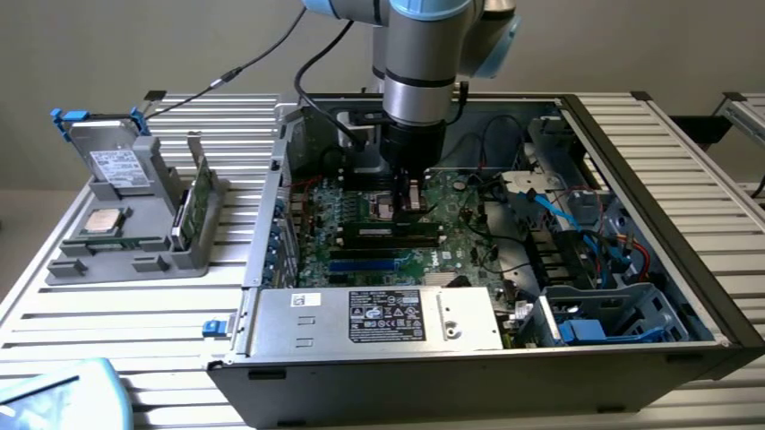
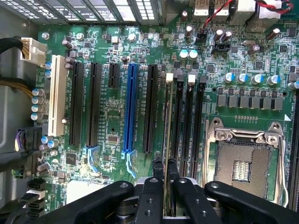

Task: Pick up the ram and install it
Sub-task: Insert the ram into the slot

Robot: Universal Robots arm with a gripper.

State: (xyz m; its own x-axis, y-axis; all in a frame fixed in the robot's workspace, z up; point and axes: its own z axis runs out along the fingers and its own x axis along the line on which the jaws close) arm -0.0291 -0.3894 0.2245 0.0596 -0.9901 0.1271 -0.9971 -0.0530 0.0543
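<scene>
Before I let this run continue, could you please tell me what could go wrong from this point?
The gripper holds the ram edge-on over the black memory slots; if it sits slightly off one slot, pressing could jam or bend it. The open CPU socket lies right beside those slots, so a slipped stick might strike its exposed contacts.

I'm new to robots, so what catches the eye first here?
The grey robot arm reaches down into the open black computer case in the middle of the exterior view. Its black tool grips a long thin green ram stick edge-on at the black memory slots, beside the empty silver processor socket.
</scene>
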